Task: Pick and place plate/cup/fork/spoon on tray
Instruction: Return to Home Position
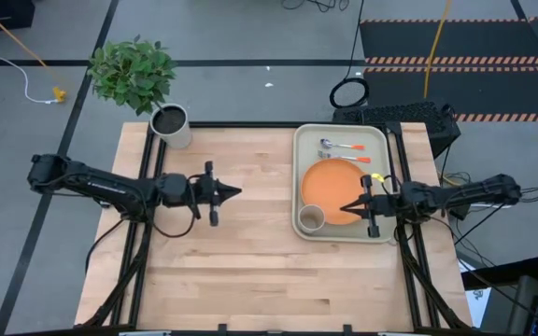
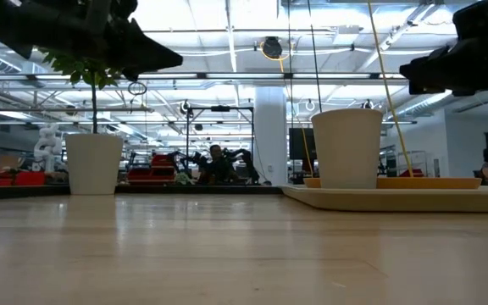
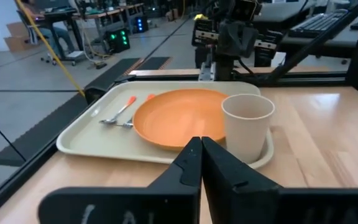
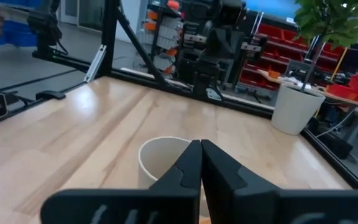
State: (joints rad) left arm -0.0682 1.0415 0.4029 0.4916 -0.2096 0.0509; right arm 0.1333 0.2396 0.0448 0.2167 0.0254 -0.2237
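The left gripper (image 1: 237, 192) is held over the bare table (image 1: 232, 271), fingers pressed together and empty. On the tray (image 1: 377, 137) are found the cup (image 1: 312, 218), plate (image 1: 330, 185), spoon (image 1: 336, 145) and fork (image 1: 344, 156). The right gripper (image 1: 346, 209) is poised over the plate, fingers likewise closed on nothing.

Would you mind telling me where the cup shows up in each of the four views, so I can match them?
High view: the cup stands in the tray's near left corner, beside the plate.
Low view: right of centre, on the tray.
Left wrist view: right of centre, beside the plate.
Right wrist view: bottom centre, partly behind the fingers.
Shared landmark: the plant pot.
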